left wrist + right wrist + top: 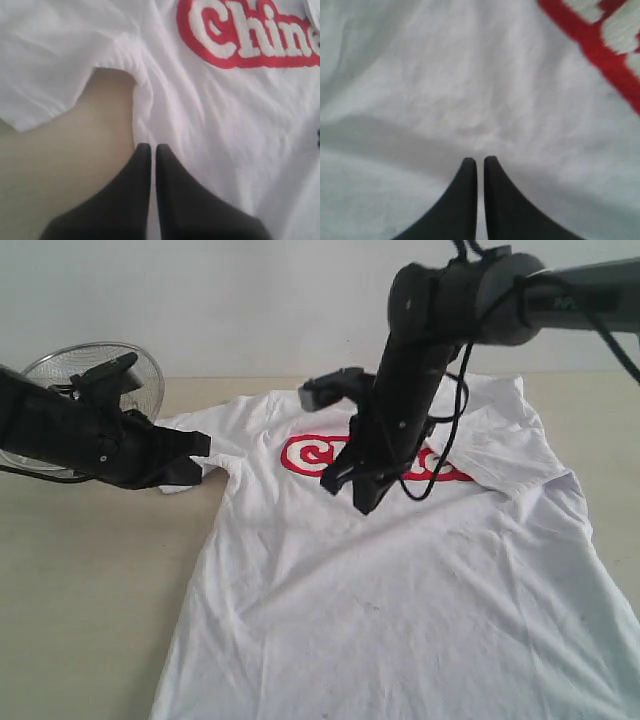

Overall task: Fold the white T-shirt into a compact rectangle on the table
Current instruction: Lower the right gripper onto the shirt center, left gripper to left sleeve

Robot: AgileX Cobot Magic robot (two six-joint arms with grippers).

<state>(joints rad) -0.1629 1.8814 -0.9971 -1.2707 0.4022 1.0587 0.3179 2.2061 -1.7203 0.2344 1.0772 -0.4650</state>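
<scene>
The white T-shirt (400,580) lies spread face up on the table (90,590), its red-outlined lettering (300,455) across the chest. My left gripper (203,445) is shut and hovers at the shirt's left sleeve. In the left wrist view its tips (153,147) sit over the shirt's side edge (142,115) just below the armpit, with nothing held. My right gripper (350,495) hangs shut over the chest, just below the lettering. In the right wrist view its tips (480,160) point at plain white cloth (470,90), empty, with the lettering (600,45) off to one side.
A round wire-mesh basket (150,380) stands at the back left, partly behind my left arm. Bare tabletop (75,145) shows to the left of the shirt. The shirt's hem runs past the front of the exterior view.
</scene>
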